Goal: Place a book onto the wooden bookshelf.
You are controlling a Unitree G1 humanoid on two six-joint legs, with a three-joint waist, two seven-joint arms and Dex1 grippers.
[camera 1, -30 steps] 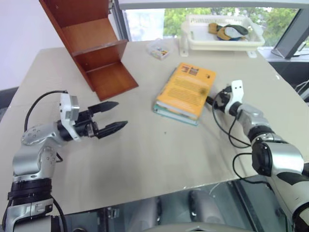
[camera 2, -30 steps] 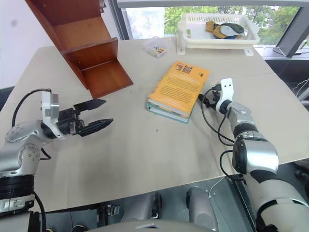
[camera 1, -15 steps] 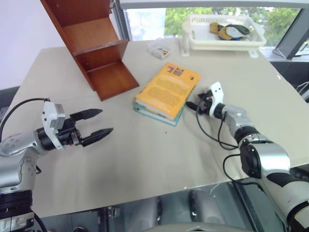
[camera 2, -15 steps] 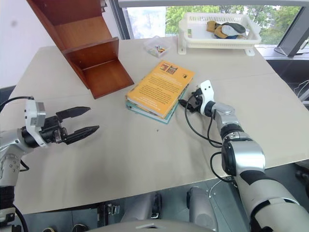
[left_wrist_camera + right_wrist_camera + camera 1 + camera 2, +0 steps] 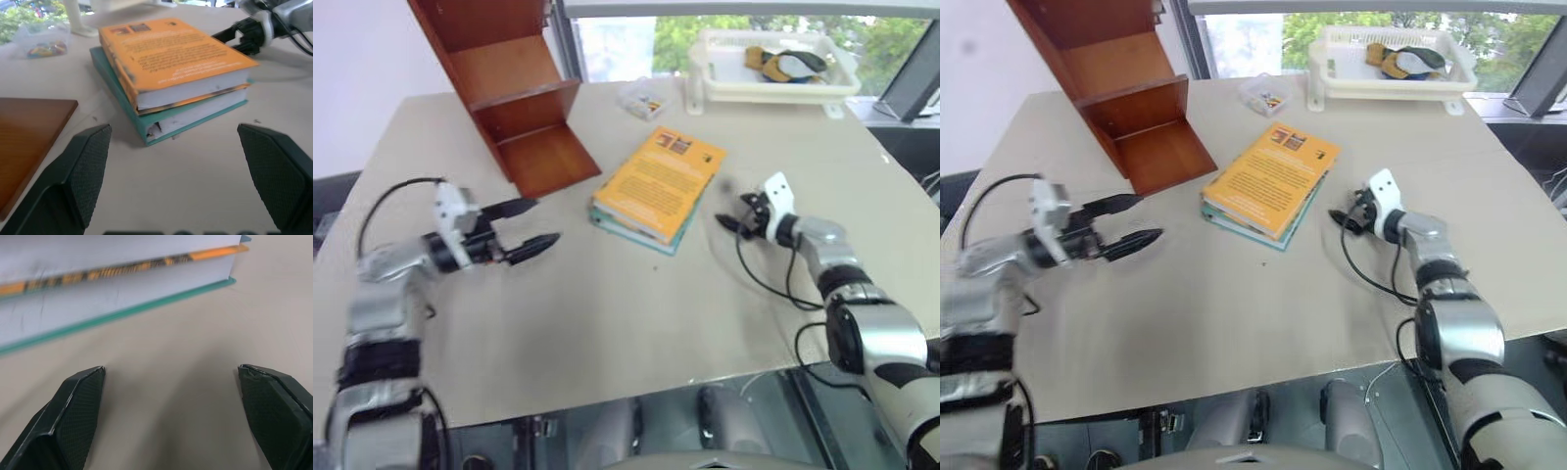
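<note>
The orange-yellow book (image 5: 658, 181) lies flat on a teal book (image 5: 104, 68) in the middle of the table, small pictures at its far end. The reddish-brown wooden bookshelf (image 5: 509, 88) stands at the far left, its lowest board (image 5: 29, 132) close to the stack. My left gripper (image 5: 543, 221) hovers open, level, left of the books and pointing at them; nothing is between its fingers (image 5: 83, 166). My right gripper (image 5: 732, 213) is open just right of the stack, a small gap from the page edges (image 5: 98, 264), and holds nothing.
A white plastic basket (image 5: 705, 83) with a few items stands at the far right by the window. A small clear box of coloured bits (image 5: 642, 98) sits between the basket and the shelf. The table's front edge runs near my arms.
The right gripper pushed the stack left toward the shelf, then drew back to the right, off the books. The left gripper moved forward, toward the stack.
</note>
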